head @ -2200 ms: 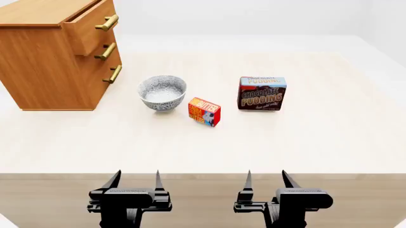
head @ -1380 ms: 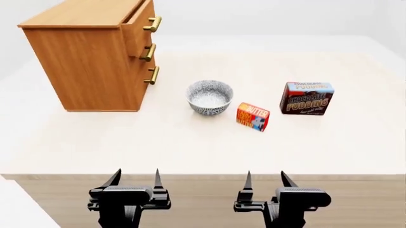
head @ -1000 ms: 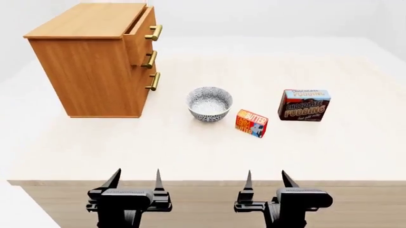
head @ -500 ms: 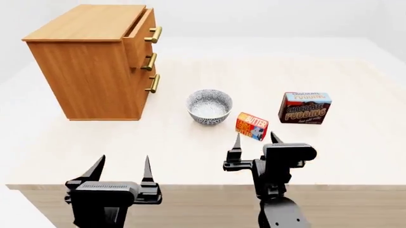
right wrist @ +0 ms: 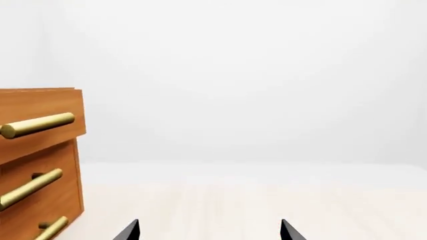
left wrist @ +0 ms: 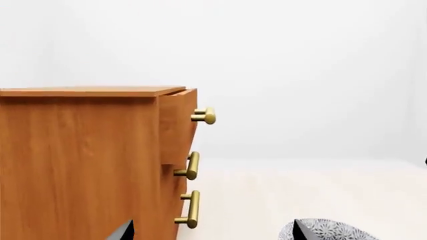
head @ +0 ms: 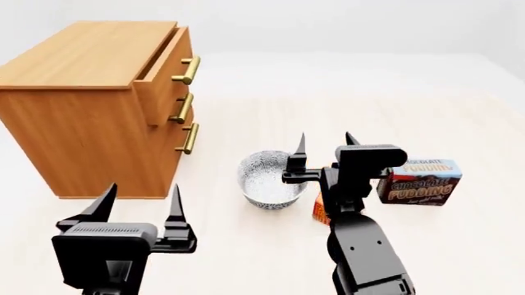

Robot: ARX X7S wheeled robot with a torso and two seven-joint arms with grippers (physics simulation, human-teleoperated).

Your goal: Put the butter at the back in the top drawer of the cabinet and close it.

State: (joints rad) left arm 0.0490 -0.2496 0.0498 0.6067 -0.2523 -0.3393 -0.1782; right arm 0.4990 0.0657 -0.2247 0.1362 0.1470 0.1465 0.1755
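Standing on the far left of the pale table is the wooden cabinet, with three drawers and a brass bar handle on each. The top drawer is pulled out a little, so its front sticks out past the two lower ones. A speckled bowl sits in the middle of the table, to the right of the cabinet. The butter is just to the right of the bowl, but only a small orange bit of it shows, because the right arm is in front of it. The chocolate pudding box stands further right.

The right end effector is up over the bowl and the butter, with its two pointed fingers spread apart and nothing between them. The left end effector is near the camera, in front of the cabinet, also spread wide and holding nothing. In the left wrist view the cabinet fills one side.
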